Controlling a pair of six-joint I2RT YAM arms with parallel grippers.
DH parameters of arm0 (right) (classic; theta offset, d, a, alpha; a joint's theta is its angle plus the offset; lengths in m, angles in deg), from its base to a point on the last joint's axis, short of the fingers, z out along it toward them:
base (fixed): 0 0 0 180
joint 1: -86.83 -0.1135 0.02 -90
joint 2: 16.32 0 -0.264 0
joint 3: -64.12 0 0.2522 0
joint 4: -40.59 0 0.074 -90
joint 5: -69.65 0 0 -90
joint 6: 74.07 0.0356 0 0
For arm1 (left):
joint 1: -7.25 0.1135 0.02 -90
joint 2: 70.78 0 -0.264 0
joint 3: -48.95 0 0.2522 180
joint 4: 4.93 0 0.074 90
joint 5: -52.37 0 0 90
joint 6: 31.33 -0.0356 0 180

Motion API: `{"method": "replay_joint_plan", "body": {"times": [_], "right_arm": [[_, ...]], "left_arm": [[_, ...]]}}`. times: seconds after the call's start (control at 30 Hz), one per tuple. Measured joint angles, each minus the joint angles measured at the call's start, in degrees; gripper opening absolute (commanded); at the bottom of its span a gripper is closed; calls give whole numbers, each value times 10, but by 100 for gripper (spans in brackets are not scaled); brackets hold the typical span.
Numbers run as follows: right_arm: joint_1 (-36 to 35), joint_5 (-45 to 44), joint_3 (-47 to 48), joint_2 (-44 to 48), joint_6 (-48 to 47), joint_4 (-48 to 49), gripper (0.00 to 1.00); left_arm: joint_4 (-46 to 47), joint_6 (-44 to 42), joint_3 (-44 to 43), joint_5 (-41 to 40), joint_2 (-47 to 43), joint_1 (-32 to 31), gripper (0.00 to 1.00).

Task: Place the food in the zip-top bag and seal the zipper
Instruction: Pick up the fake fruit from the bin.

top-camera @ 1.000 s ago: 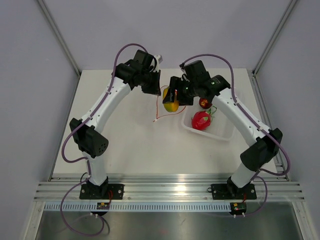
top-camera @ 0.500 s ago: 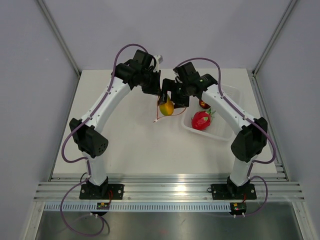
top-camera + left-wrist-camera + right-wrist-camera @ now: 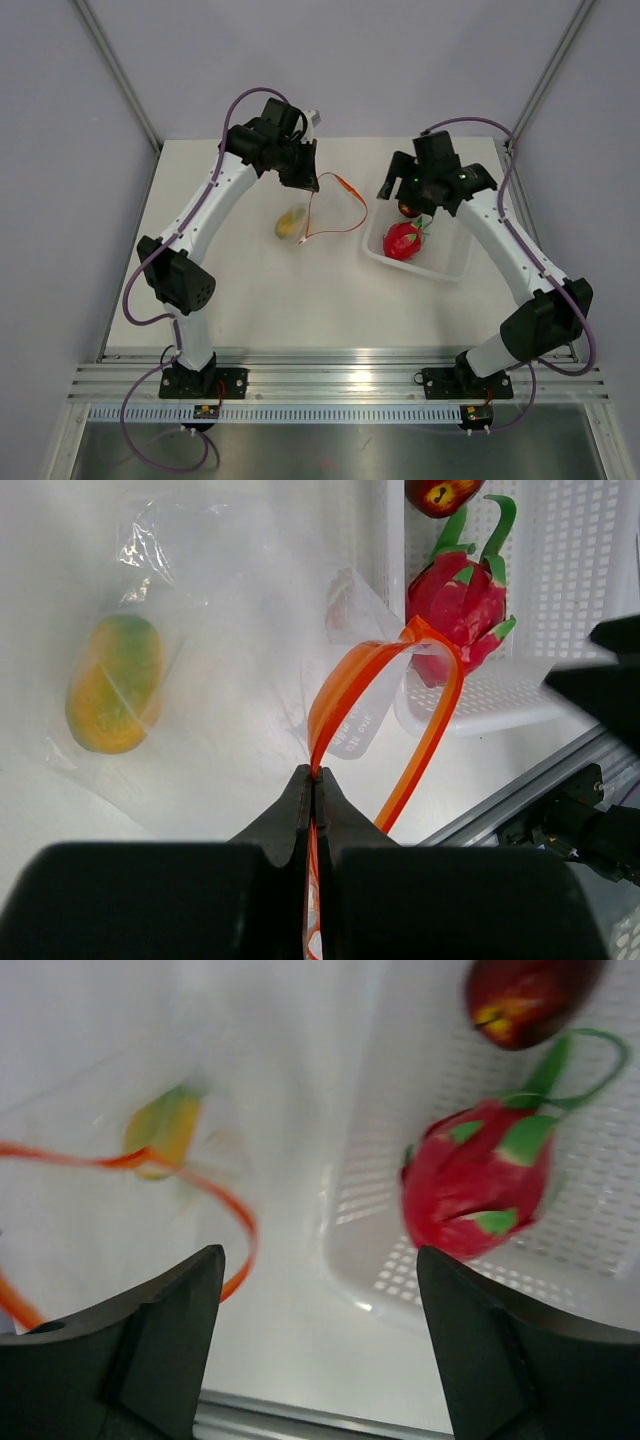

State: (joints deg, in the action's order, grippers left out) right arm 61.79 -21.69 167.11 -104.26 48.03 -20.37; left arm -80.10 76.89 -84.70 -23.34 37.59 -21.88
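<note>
My left gripper [image 3: 303, 176] [image 3: 315, 773] is shut on the orange-red zipper [image 3: 352, 680] [image 3: 345, 186] of the clear zip-top bag [image 3: 210, 650], holding its mouth up in an open loop. The yellow-orange fruit [image 3: 290, 222] [image 3: 112, 683] [image 3: 165, 1130] lies inside the bag on the table. The pink-red fruit with green leaves [image 3: 402, 240] [image 3: 458, 598] [image 3: 478, 1188] and the dark red fruit [image 3: 408, 208] [image 3: 440, 492] [image 3: 525, 998] rest in the white tray [image 3: 440, 262] [image 3: 370, 1160]. My right gripper [image 3: 392, 186] [image 3: 320, 1265] is open and empty, above the tray's left edge.
The tray stands at the right of the table [image 3: 250, 290], near the frame post [image 3: 545, 90]. An aluminium rail [image 3: 330, 375] runs along the near edge.
The right gripper let go of the yellow-orange fruit, which dropped into the bag, then swung right to the tray. The left gripper kept holding the zipper.
</note>
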Motion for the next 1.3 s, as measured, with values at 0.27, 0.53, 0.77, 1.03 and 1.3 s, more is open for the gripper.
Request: {"method": "replay_joint_plan", "body": {"times": [0.27, 0.53, 0.77, 1.03, 1.3], "right_arm": [[158, -24, -17, -74, 11, 2, 99], [186, -7, 63, -231, 31, 30, 100], [194, 1, 112, -304, 45, 44, 99], [195, 9, 174, -386, 45, 44, 98], [196, 29, 164, -395, 48, 50, 43]], "left_arm": [[-1, 0, 1, 0, 0, 3, 0], [0, 0, 28, 0, -8, 3, 0], [6, 0, 60, 0, -23, 3, 0], [8, 0, 61, 0, -30, 3, 0], [11, 0, 61, 0, -30, 3, 0]]}}
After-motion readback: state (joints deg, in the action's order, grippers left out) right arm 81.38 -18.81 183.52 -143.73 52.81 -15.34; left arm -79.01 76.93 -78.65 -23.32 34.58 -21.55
